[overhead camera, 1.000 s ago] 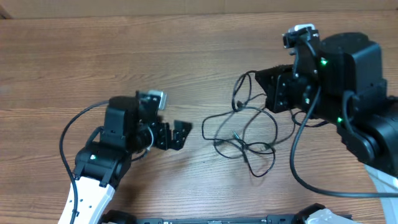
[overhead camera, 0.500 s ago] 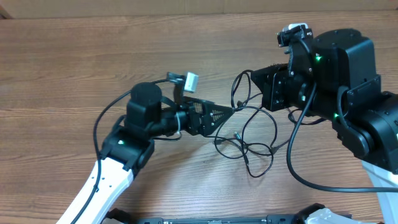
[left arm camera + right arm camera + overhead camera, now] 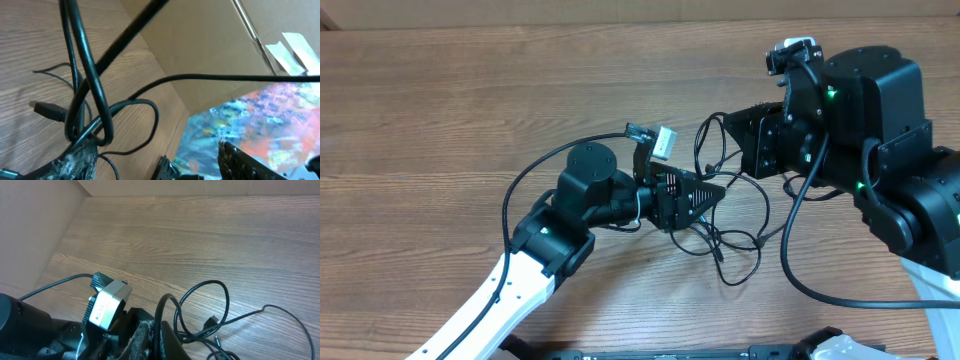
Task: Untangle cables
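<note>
On the overhead view your left arm comes in from 7 o'clock across the wooden table (image 3: 470, 100) and points toward 3 o'clock. The left gripper (image 3: 705, 195) sits right at the edge of the cables (image 3: 102, 102). Its wrist camera shows the jaws spread apart: one textured finger (image 3: 75, 157) is low at 7 o'clock and the other is well away at 5 o'clock. Several black strands cross over that first finger, but nothing is pinched between the two. A small plug end (image 3: 47, 111) lies flat on the wood at 9 o'clock from the loops. The cables lie just right of table centre, between the two arms, in loose overlapping loops. One strand trails off toward 5 o'clock and a raised loop runs up toward 1 o'clock. That loop leads to your right gripper (image 3: 156, 342), which reaches in from the 2 o'clock side. Its jaws look clenched on the cables — a strand runs up from between the close-set fingers and arcs away toward 2 o'clock over the table.
</note>
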`<state>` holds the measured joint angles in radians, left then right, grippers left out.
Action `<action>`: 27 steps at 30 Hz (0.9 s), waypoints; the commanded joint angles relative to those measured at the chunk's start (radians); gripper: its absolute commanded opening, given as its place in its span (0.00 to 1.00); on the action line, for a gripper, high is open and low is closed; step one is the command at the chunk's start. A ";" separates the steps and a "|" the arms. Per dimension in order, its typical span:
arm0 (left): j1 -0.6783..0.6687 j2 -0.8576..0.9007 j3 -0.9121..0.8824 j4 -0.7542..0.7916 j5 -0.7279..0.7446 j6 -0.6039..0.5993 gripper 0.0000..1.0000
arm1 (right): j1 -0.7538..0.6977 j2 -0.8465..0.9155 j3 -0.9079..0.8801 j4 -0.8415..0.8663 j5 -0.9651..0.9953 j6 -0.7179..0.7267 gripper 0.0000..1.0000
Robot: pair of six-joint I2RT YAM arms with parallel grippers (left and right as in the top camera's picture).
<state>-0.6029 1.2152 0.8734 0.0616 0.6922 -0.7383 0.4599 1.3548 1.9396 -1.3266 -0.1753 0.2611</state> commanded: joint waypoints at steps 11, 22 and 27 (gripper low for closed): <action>-0.007 0.008 0.014 0.007 -0.119 0.009 0.61 | 0.005 -0.013 0.006 0.015 -0.109 0.000 0.04; -0.004 0.008 0.014 0.016 -0.107 -0.035 0.04 | 0.005 -0.013 0.006 -0.006 -0.070 -0.004 0.04; 0.048 0.007 0.014 0.169 0.029 -0.193 0.04 | 0.005 -0.013 0.005 -0.084 0.092 -0.004 0.04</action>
<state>-0.5892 1.2205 0.8730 0.1596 0.6205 -0.8135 0.4599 1.3548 1.9392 -1.3918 -0.1955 0.2611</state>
